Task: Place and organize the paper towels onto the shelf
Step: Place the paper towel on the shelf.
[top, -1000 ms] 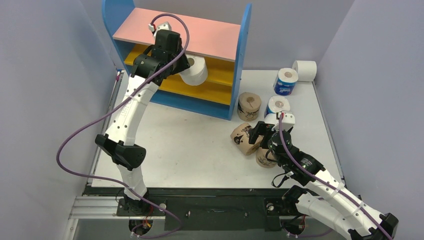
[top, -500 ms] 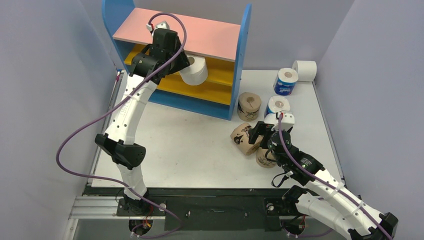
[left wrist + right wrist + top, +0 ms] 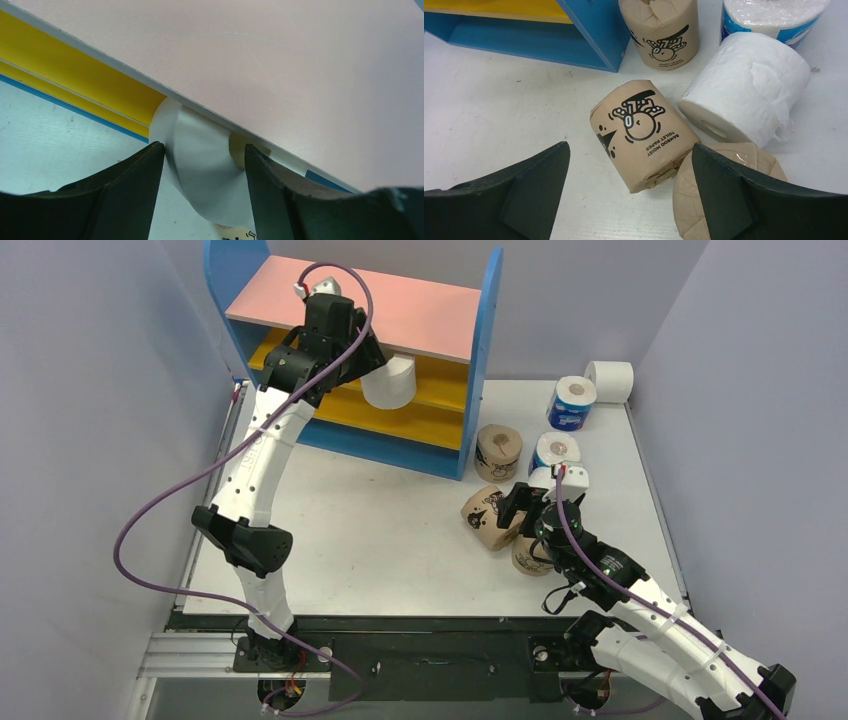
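Releasing a white roll (image 3: 392, 388), the left tool (image 3: 202, 150) hovers at the shelf (image 3: 487, 360).

Top external: we look down from above and behind the arm bases, wide enough to take in the whole table (image 3: 380, 530) and the shelf (image 3: 487, 340) at its far side; left wrist: we sit close above the pink top board (image 3: 280, 65), facing past the left gripper (image 3: 202, 149) at a white roll (image 3: 205, 170); right wrist: we look steeply down past the right gripper (image 3: 630, 149), near a tan printed roll (image 3: 644, 135); both rolls appear in the top view too.
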Robot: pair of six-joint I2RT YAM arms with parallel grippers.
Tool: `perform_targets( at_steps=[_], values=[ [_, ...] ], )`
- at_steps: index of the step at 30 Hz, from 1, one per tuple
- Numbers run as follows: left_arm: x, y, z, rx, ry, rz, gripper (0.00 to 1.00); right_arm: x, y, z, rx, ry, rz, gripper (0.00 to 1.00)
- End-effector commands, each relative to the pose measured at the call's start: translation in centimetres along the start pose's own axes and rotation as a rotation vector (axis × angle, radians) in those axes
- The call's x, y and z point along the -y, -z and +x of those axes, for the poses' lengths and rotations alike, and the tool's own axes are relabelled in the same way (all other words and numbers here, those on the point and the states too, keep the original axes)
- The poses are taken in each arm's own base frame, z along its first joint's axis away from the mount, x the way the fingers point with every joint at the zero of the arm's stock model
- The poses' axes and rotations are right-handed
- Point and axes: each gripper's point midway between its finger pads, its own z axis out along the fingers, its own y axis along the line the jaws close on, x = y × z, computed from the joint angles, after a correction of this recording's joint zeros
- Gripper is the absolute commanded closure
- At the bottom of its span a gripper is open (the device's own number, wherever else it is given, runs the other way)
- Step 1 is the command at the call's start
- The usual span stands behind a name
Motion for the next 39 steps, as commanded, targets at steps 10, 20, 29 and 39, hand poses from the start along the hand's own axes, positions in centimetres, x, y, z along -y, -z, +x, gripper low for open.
perform_targets(
  at_steps=[10,20,29,39],
  values=[
    [2.2,0.6,-0.7,0.018,0.022,0.119,0.36,-1.0,0.0,-1.7,0.033,-0.007,-0.011,0.13],
    [2.9,0.5,-0.1,0.003,0.022,0.172,0.34,-1.0,-0.1,-1.7,0.031,-0.006,-0.011,0.13],
    [2.7,1.5,-1.3,0.045,0.015,0.192,0.3,-0.7,0.4,-2.1,0.046,-0.006,-0.002,0.13],
    [2.3,2.5,-2.2,0.072,0.018,0.211,0.21,-0.5,0.6,-2.4,0.052,-0.006,0.008,0.13]
  ],
)
